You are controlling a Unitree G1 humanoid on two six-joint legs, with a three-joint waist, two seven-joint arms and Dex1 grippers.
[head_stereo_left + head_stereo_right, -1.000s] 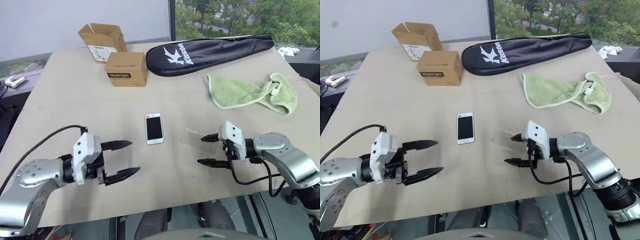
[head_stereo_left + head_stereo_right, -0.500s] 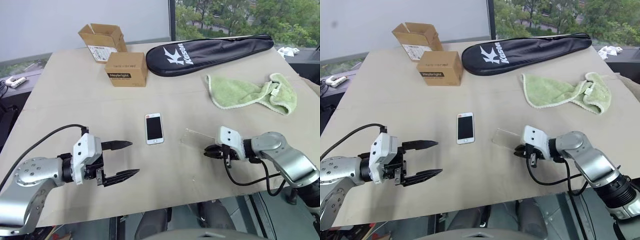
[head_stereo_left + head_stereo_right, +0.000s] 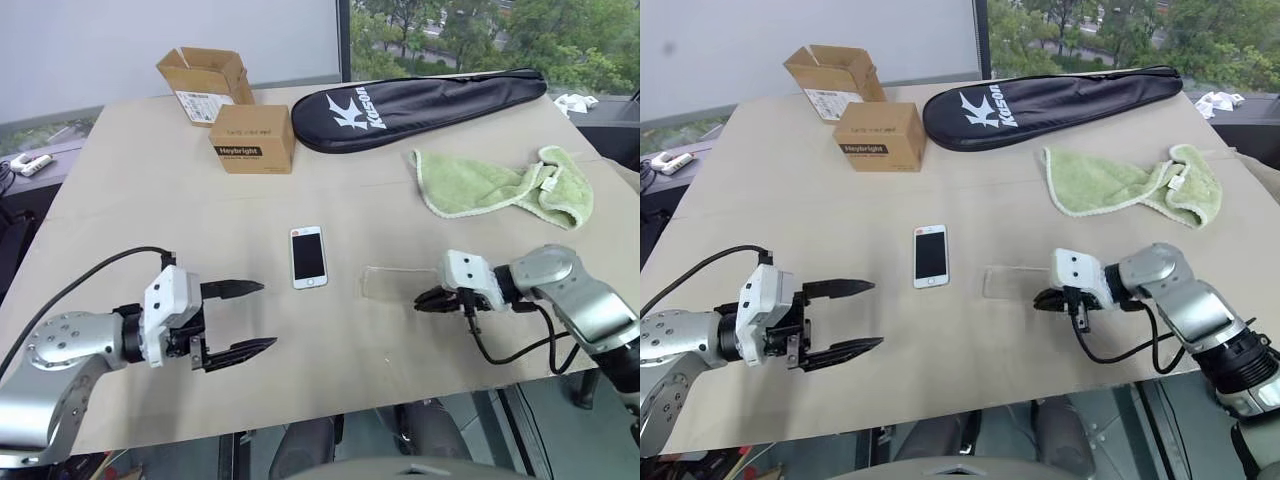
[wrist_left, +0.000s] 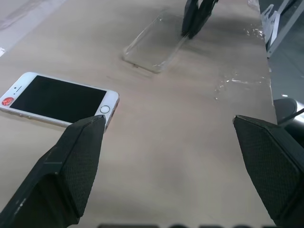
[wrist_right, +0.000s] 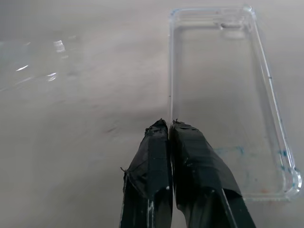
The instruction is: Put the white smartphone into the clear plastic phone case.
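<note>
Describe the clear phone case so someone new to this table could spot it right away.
Start at the white smartphone in the middle of the tan table. The clear plastic phone case lies flat just to its right, by the right gripper. It is see-through, with only glossy rounded edges showing.

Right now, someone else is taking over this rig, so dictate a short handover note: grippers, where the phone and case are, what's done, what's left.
Left gripper: open, holding nothing, hovering over the beige table on the robot's left of the phone.
Right gripper: shut, empty, tips at the long edge of the clear plastic phone case; whether they touch it is unclear.
White smartphone with black screen: flat on the table, screen up, untouched.
The case lies flat, open side up, on the robot's right of the phone, apart from it.
Done: nothing inserted.
Left: pick up the phone and seat it in the case.
</note>
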